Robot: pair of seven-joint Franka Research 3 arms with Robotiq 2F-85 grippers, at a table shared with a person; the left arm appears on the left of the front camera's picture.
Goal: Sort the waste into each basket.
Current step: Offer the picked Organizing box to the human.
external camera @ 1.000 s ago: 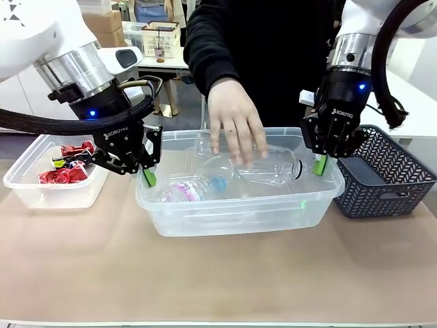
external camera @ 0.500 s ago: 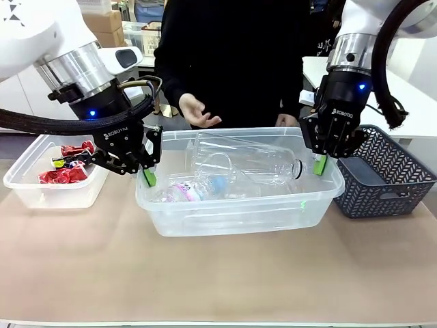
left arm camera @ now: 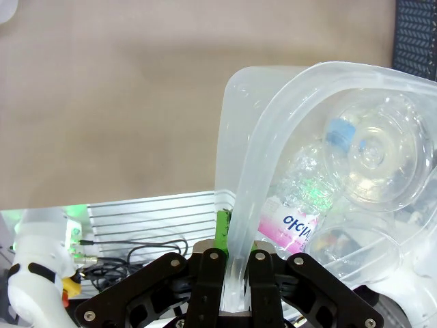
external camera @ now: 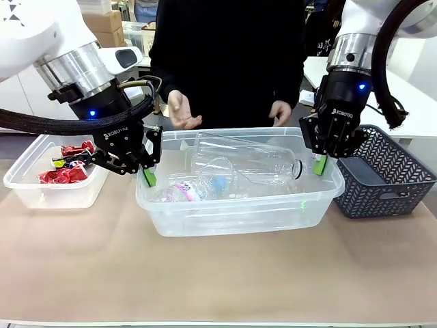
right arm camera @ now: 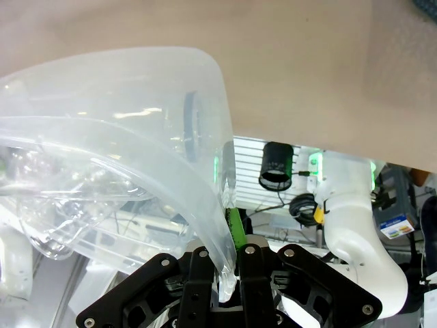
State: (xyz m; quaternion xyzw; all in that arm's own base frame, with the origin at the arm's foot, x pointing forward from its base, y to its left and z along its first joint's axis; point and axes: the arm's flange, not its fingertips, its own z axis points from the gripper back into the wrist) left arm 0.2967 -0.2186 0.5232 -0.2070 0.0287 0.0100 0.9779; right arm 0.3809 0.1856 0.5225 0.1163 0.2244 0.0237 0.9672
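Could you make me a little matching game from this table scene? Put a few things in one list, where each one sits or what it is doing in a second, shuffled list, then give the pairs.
Things:
1. red packets
2. clear bottles
3. left end effector
4. dark grey basket

Places or states:
A. lying in the big clear tub at the middle
B. standing at the table's right end, beside the big tub
C. lying in the small clear tub at the left
D. shut on the big tub's left rim

Pairs: 1-C, 2-A, 3-D, 4-B
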